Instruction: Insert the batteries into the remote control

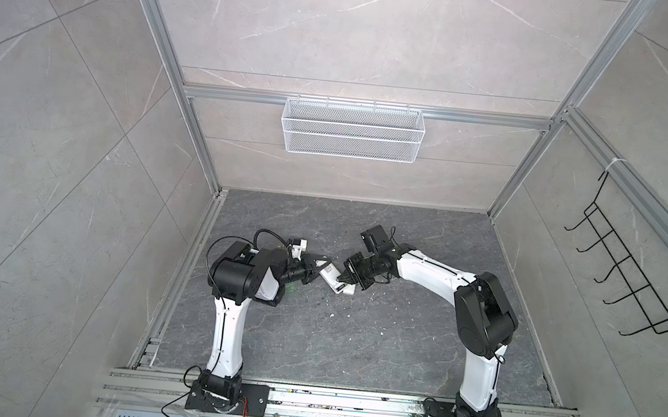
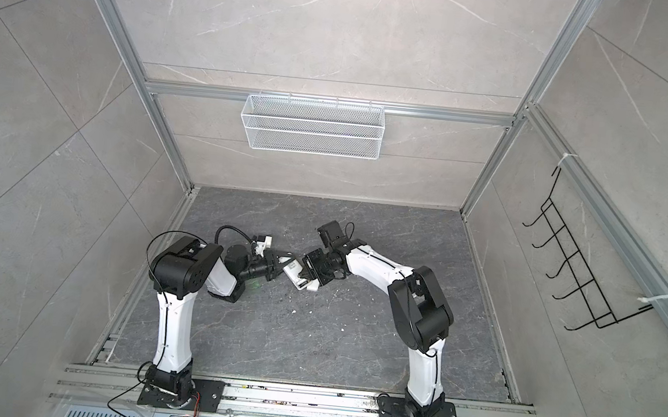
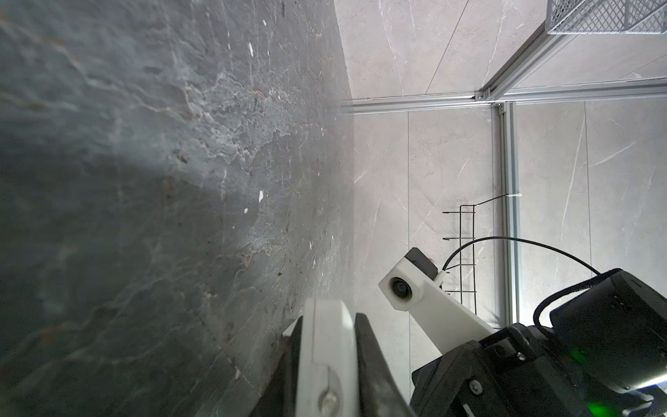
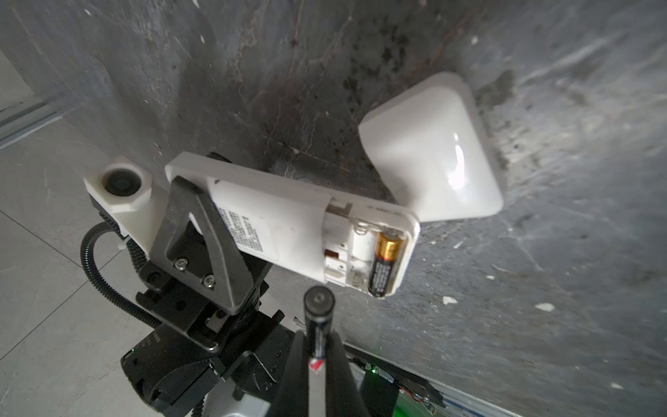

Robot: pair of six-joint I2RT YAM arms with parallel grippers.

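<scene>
**At centre frame: remote control (image 1: 329, 278) clamped, one battery seated, one battery in a grip**

Near the middle of both top views the two arms come together above the dark stone surface (image 1: 352, 345). The left gripper (image 1: 320, 267) is closed tight on the remote control, at the end which carries the printed label. In the left wrist view, at the lower centre, its fingers (image 3: 371, 361) press on both faces of the white body.

In the right wrist view the remote control lies across the centre of the frame with its back toward the camera. The battery bay at its right end is uncovered. The first battery (image 4: 384, 263), black and gold, sits in the slot nearest to that end. The slot beside it shows white plastic and a wire spring.

The right gripper (image 4: 317, 346), at the lower centre of the same frame, is closed on the second battery (image 4: 318, 314). It holds this one lengthwise, with the flat end pointing to the bay. A small gap shows between them.

The white cover piece (image 4: 433, 151) is at the upper right, on the stone. Whether it touches the remote control I cannot tell.
</scene>
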